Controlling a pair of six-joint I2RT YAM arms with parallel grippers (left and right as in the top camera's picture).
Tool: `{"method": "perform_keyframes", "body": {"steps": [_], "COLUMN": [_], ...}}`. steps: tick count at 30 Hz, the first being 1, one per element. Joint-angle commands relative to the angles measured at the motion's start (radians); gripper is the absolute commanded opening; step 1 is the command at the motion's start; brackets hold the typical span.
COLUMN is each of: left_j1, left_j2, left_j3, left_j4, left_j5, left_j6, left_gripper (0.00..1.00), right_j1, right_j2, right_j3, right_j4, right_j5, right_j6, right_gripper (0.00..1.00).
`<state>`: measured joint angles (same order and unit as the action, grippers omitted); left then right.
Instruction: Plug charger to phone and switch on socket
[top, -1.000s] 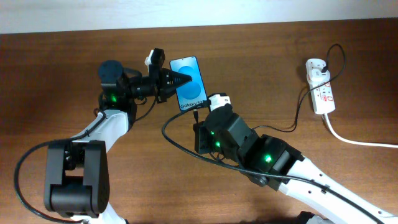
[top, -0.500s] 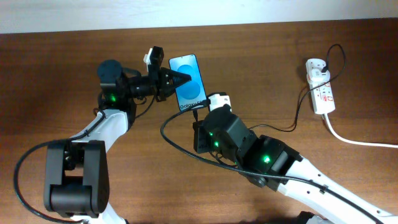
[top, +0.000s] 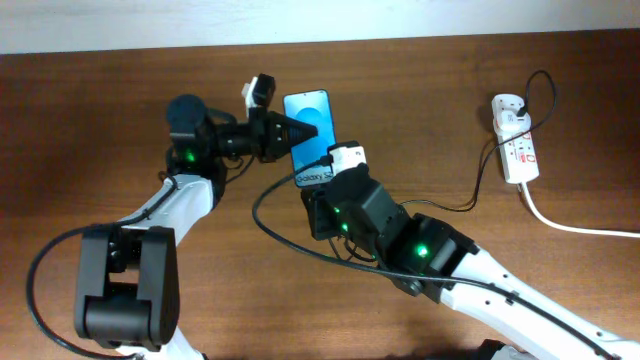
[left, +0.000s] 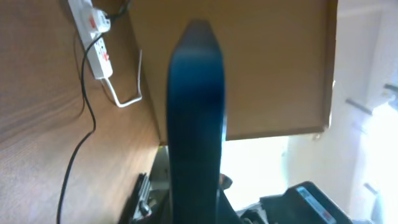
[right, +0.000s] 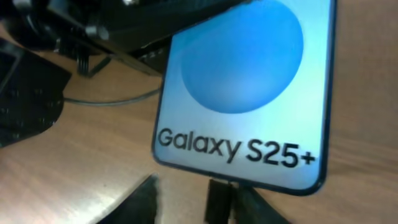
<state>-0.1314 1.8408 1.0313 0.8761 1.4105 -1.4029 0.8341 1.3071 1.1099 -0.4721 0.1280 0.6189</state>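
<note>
Phone shifted right, labelled "Galaxy S25+", gripped by left end effector, right end effector opening around charger.

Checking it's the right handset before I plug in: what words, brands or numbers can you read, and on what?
"Galaxy S25+": dark letters across the lower part of the phone screen, clear in the right wrist view.
Overhead view: the same line on the phone is too small to read fully.
socket: red marks only, too small to read.
No other text shows.
</note>
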Motion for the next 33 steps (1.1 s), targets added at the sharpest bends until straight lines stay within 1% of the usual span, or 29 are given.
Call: {"method": "perform_keyframes", "body": {"steps": [1,2,5,7,10,13,15,18,20,21,22,23,24,28,33], "left_j1": [-0.007,-0.007,-0.007,-0.007,-0.007,-0.007,-0.007,-0.007,-0.007,-0.007,-0.007,-0.007,-0.007,-0.009,-0.012], "left_j2": [-0.005,-0.005,-0.005,-0.005,-0.005,-0.005,-0.005,-0.005,-0.005,-0.005,-0.005,-0.005,-0.005,-0.005,-0.005], "left_j3": [0.002,0.002,0.002,0.002,0.002,0.002,0.002,0.002,0.002,0.002,0.002,0.002,0.002,0.002,0.002], "left_j4": [0.006,0.006,0.006,0.006,0.005,0.005,0.005,0.005,0.005,0.005,0.005,0.005,0.005,0.005,0.005], "left_j5": [0.010,-0.013,-0.025,-0.032,-0.032,-0.032,-0.032,-0.031,-0.017,-0.013,-0.006,0.004,0.010,0.033,0.084], "left_j6": [0.164,0.201,0.275,0.277,0.274,0.267,0.267,0.268,0.268,0.268,0.268,0.268,0.268,0.268,0.268], "left_gripper": [0.00,0.00,0.00,0.00,0.00,0.00,0.00,0.00,0.00,0.00,0.00,0.00,0.00,0.00,0.00], "right_j1": [-0.011,-0.010,-0.010,-0.010,-0.009,-0.008,-0.009,-0.009,-0.009,-0.009,-0.009,-0.009,-0.009,-0.009,-0.011], "right_j2": [-0.118,-0.168,-0.209,-0.175,-0.073,0.030,0.078,0.082,0.082,0.082,0.082,0.082,0.082,0.082,0.082], "right_j3": [0.022,0.022,0.021,0.021,0.021,0.021,0.021,0.021,0.021,0.021,0.021,0.021,0.021,0.021,0.021], "right_j4": [-0.030,-0.075,-0.193,-0.256,-0.245,-0.234,-0.206,-0.173,-0.138,-0.135,-0.135,-0.130,-0.125,-0.090,0.030], "right_j5": [0.015,0.010,-0.008,-0.009,-0.035,-0.084,-0.118,-0.114,-0.066,-0.064,-0.063,-0.059,-0.034,0.040,0.042], "right_j6": [-0.014,-0.035,-0.073,-0.072,-0.061,-0.061,-0.061,-0.062,-0.062,-0.062,-0.062,-0.062,-0.062,-0.063,-0.067], "right_gripper": [0.59,0.65,0.66,0.66,0.65,0.48,0.41,0.36,0.23,0.20,0.15,0.08,0.05,0.04,0.04]}}
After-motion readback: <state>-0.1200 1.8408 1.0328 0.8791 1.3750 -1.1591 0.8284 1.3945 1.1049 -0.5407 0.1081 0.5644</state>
